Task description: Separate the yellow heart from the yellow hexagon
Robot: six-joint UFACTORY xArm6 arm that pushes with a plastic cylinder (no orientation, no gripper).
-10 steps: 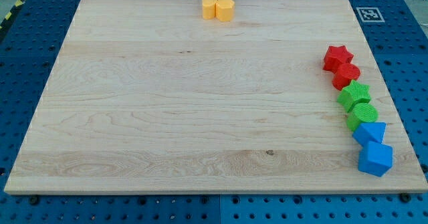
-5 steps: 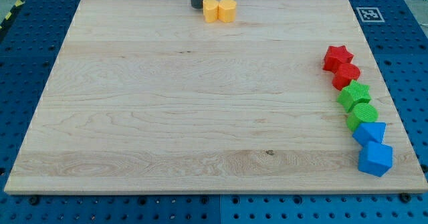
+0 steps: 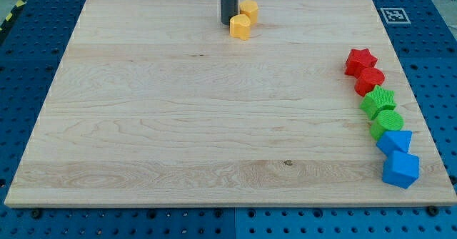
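Two yellow blocks sit near the middle of the board's top edge. The lower one [image 3: 240, 26] looks like the yellow heart. The upper one [image 3: 249, 11], up and to its right, looks like the yellow hexagon. They still touch at one corner. My tip [image 3: 228, 23] is down on the board just left of the two, touching the lower block's left side. The dark rod rises straight out of the view's top.
The wooden board [image 3: 178, 125] lies on a blue pegboard. Down its right edge runs a column of blocks: a red star [image 3: 360, 59], a second red block [image 3: 370, 79], two green blocks [image 3: 378, 100] [image 3: 387, 122], a blue triangle-like block [image 3: 395, 140] and a blue cube [image 3: 400, 169].
My tip has moved down and right from the left of the pair. It pushed the left yellow block down and right, and the right one shifted slightly right. The side-by-side pair now stands diagonally.
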